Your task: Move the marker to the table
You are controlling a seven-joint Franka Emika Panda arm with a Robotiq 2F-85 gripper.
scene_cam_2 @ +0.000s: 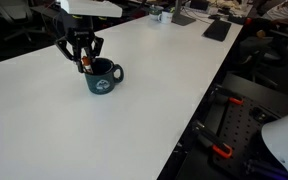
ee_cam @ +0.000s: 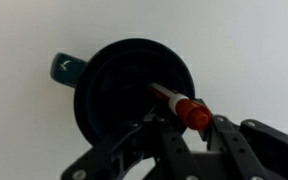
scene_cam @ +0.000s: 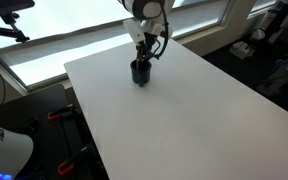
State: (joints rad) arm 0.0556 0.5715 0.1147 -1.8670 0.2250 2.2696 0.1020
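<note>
The marker (ee_cam: pixel 180 106) stands tilted inside the dark mug (scene_cam_2: pixel 101 78), on the far part of the white surface (scene_cam_2: pixel 154 120). The tool (scene_cam_2: pixel 84 63) is narrowed onto its red upper end, apparently gripping it. A straight upward lift is advised, so the mug is not dragged or tipped.

Mug (scene_cam_2: pixel 102 80) sits just below my fingers (ee_cam: pixel 227 133), its wall ringing marker (ee_cam: pixel 174 100) all round: sideways blocked, upward open. Handle (ee_cam: pixel 66 67) juts from mug side nearer my base. Beyond mug, bare table (scene_cam_2: pixel 104 130) free on every side of my fingers. Dark flat thing (scene_cam_2: pixel 216 29) far off, well apart.
</note>
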